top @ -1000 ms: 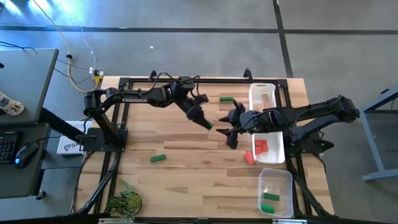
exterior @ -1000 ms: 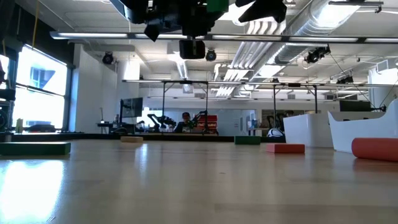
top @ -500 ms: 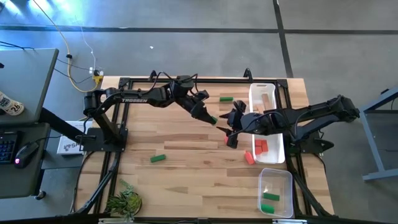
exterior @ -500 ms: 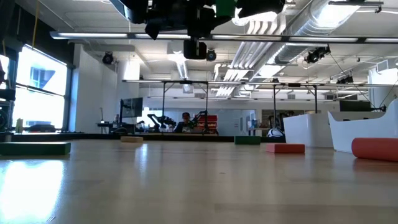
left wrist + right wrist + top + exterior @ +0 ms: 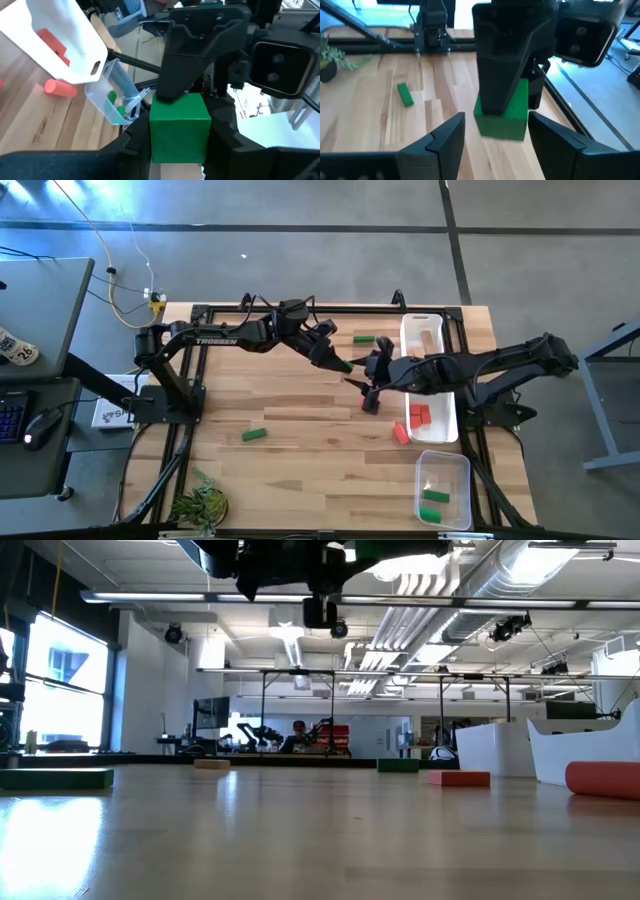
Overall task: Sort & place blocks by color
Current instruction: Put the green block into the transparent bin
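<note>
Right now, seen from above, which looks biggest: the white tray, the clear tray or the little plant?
1. white tray
2. clear tray, a bit smaller
3. plant, smallest

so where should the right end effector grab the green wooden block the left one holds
Probably the green wooden block by its exposed end, approached head-on opposite the left end effector; the right end effector is open astride its flat, bare sides.

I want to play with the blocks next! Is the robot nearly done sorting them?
Not yet. Done: red blocks lie in the white tray, green ones in the clear tray. In hand: the left gripper holds a green block by the open right gripper. Left: two green bars and two red pieces on the table.
</note>
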Controlling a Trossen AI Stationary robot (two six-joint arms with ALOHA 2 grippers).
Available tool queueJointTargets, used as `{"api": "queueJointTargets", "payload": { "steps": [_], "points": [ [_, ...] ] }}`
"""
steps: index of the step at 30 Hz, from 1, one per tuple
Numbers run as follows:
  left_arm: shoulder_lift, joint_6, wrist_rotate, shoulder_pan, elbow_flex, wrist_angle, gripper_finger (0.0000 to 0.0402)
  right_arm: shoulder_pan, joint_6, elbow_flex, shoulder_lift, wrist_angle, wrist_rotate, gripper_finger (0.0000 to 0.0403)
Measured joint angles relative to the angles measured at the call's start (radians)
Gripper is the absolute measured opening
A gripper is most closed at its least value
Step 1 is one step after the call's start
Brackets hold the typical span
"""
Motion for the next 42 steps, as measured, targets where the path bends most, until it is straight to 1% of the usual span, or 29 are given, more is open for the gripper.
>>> {"api": "queueJointTargets", "payload": {
  "steps": [7,12,15,20,23,28,33,37,42],
  "points": [
    [0.000,-0.012,-0.022,-0.008,0.000,0.020,0.0105,-0.030,0.001,0.000,0.000,0.039,-0.006,0.0204],
    [0.000,-0.003,-0.022,-0.008,0.000,0.022,0.0128,-0.043,0.008,0.000,0.000,0.043,-0.018,0.0200],
    [0.000,0.004,-0.023,-0.007,0.000,0.022,0.0128,-0.057,0.036,0.000,0.000,0.043,-0.050,0.0178],
    [0.000,0.004,-0.027,-0.005,0.000,0.012,0.0125,-0.078,0.074,0.000,0.004,0.037,-0.094,0.0117],
    [0.000,0.009,-0.020,0.000,-0.001,0.009,0.0132,-0.080,0.080,0.000,0.012,0.042,-0.097,0.0116],
    [0.000,0.067,-0.020,-0.002,-0.001,-0.003,0.0148,-0.080,0.099,0.000,0.013,0.040,-0.107,0.0116],
    [0.000,0.082,-0.026,0.003,-0.001,-0.021,0.0163,-0.081,0.166,0.000,0.015,0.024,-0.115,0.0114],
    [0.001,0.133,-0.033,0.008,-0.001,-0.023,0.0181,-0.080,0.213,0.000,0.015,0.003,-0.110,0.0112],
    [0.001,0.157,-0.027,0.013,-0.001,-0.022,0.0211,-0.079,0.259,0.000,0.015,-0.005,-0.117,0.0112]
  ]
}}
